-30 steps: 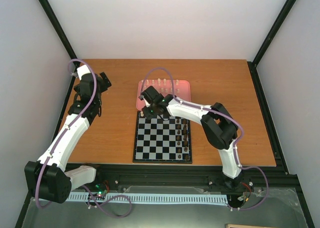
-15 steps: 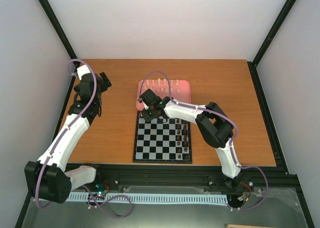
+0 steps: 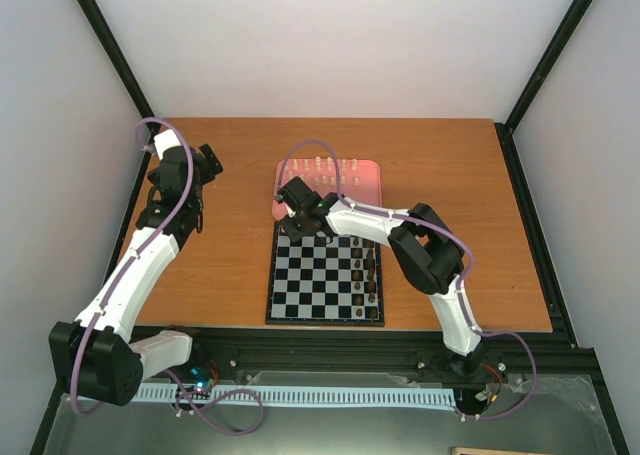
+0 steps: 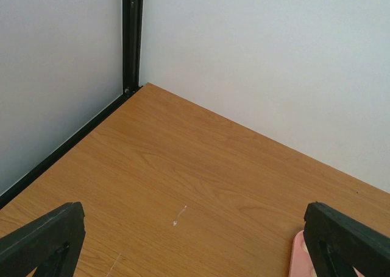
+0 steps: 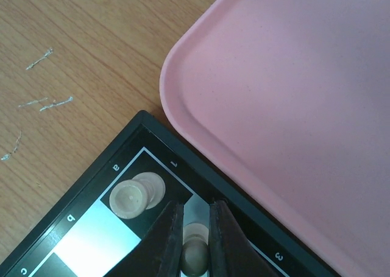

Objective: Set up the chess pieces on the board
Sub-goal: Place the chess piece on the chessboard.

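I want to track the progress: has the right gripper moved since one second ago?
Yes. The right gripper, shut on a chess piece, has shifted a little left along the far edge of the board, toward its far-left corner.

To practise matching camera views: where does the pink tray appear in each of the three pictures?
Top external: pink tray at centre, just beyond the board.
Left wrist: only the tray's corner, bottom right.
Right wrist: tray fills the upper right.
Shared landmark: the wooden table.
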